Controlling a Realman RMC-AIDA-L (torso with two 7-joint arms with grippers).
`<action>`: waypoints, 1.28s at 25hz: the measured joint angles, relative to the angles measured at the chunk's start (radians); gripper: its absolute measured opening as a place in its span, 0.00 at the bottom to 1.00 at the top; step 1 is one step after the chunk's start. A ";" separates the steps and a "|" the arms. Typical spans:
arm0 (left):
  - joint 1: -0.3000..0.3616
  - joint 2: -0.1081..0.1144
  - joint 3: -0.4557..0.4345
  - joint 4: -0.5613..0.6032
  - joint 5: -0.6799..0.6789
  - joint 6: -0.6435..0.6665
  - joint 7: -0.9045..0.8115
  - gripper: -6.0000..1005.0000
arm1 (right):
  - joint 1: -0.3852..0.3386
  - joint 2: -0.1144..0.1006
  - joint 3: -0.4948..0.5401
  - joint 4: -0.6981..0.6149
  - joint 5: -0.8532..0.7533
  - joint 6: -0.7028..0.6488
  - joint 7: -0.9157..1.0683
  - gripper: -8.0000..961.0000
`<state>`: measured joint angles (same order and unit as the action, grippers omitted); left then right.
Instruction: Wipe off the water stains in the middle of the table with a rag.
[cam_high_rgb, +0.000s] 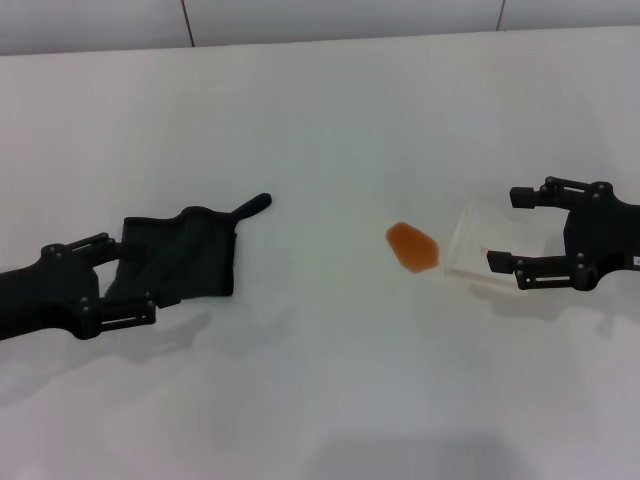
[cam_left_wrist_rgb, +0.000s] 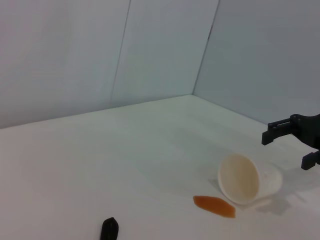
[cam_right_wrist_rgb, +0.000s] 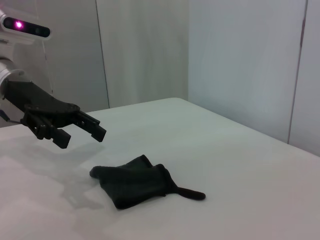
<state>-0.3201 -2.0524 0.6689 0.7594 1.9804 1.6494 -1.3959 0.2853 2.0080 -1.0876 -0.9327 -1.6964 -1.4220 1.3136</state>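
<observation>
Table: the white table (cam_high_rgb: 320, 110) fills almost the whole head view and carries everything else; pale wall panels stand behind its far edge.

Left arm: it comes in low from the left side of the head view. The left gripper (cam_high_rgb: 128, 275) has its fingers spread, one above and one below the near-left corner of the rag. In the right wrist view the left gripper (cam_right_wrist_rgb: 85, 129) hangs above the surface, beside and a little over the cloth, and its fingers do not close on any fabric there.

Right arm: it enters from the right edge. The right gripper (cam_high_rgb: 508, 227) is spread wide, its two fingers on either side of the cup's base end without clearly touching it. It also shows far off at the edge of the left wrist view (cam_left_wrist_rgb: 295, 145).

Rag: the black rag (cam_high_rgb: 180, 256) lies wrinkled and flat on the left half of the table, its thin tail strip pointing away towards the middle. It is well apart from the stain.

Cup: a translucent whitish cup (cam_high_rgb: 465, 240) lies tipped on its side, mouth turned towards the stain, just beside it.

Water stains: one small orange-amber blot (cam_high_rgb: 412, 246) sits near the table's middle, between rag and cup, far closer to the cup's mouth; the blot is uncovered.
</observation>
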 joint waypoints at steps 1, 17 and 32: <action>0.000 0.000 0.000 0.000 0.000 0.000 0.000 0.87 | 0.000 0.000 0.000 0.000 0.000 0.000 0.000 0.91; -0.007 -0.002 0.000 0.000 0.020 0.001 -0.007 0.87 | 0.000 0.000 0.000 0.000 -0.004 0.000 -0.002 0.91; -0.011 0.002 0.000 0.000 0.021 0.001 -0.008 0.87 | 0.093 0.000 -0.009 -0.296 -0.336 -0.035 0.393 0.91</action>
<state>-0.3310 -2.0506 0.6688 0.7593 2.0013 1.6505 -1.4036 0.3787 2.0078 -1.0964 -1.2283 -2.0322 -1.4572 1.7065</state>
